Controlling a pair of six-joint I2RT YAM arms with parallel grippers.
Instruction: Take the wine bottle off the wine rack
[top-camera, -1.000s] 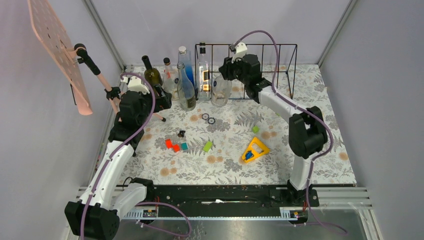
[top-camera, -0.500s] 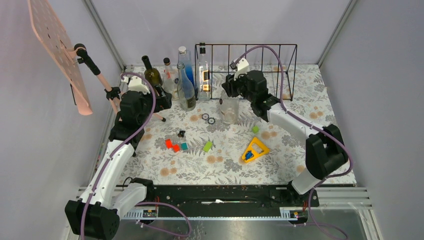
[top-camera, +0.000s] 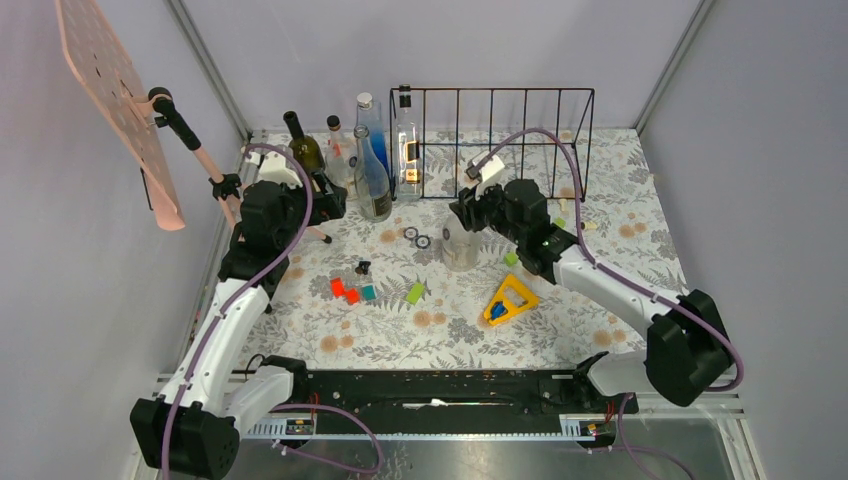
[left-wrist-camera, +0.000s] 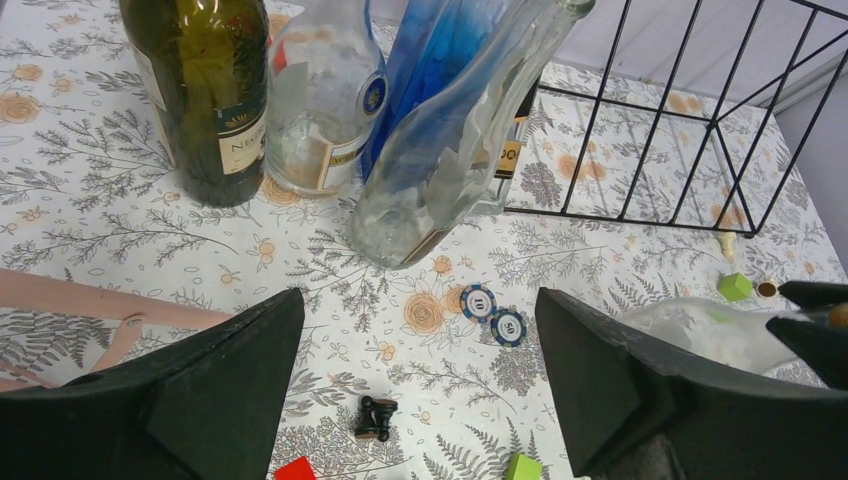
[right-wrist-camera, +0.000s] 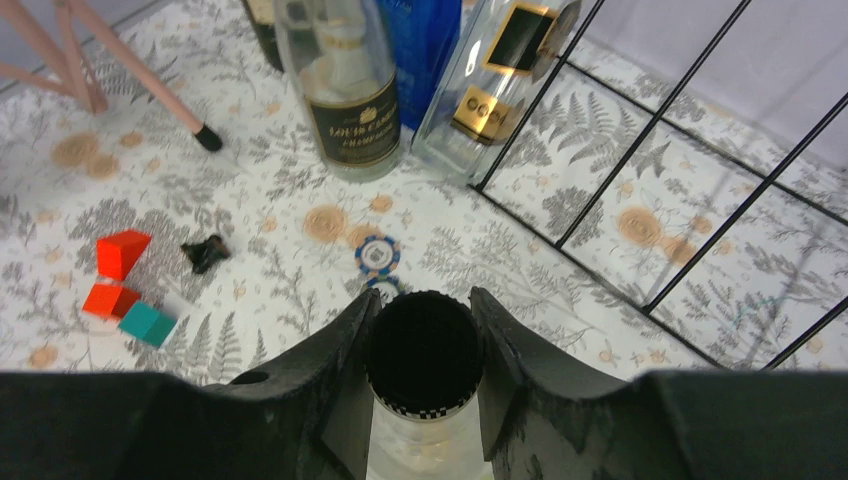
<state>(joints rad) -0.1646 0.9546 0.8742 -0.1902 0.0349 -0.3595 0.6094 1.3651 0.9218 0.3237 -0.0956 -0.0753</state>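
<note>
The black wire wine rack (top-camera: 520, 125) stands at the back of the table; it also shows in the right wrist view (right-wrist-camera: 690, 150). My right gripper (top-camera: 472, 208) is shut on the black-capped neck (right-wrist-camera: 423, 352) of a clear glass wine bottle (top-camera: 461, 243). The bottle hangs upright in front of the rack, outside its bars. Another clear bottle with a gold label (top-camera: 406, 150) stands in the rack's leftmost bay. My left gripper (top-camera: 318, 197) is open and empty beside the bottles to the left of the rack; its fingers (left-wrist-camera: 240, 370) are wide apart.
A dark green bottle (top-camera: 303, 150), a blue bottle (top-camera: 372, 125) and clear bottles (top-camera: 374, 185) stand left of the rack. Poker chips (top-camera: 417, 237), a black chess piece (top-camera: 363, 267), red blocks (top-camera: 344, 290), a green block (top-camera: 415, 292) and a yellow triangle (top-camera: 510, 300) lie mid-table. A pink stand (top-camera: 115, 90) stands far left.
My right gripper has drawn the clear bottle out of the rack and toward the near side, down to mid-table. The left arm has not moved.
</note>
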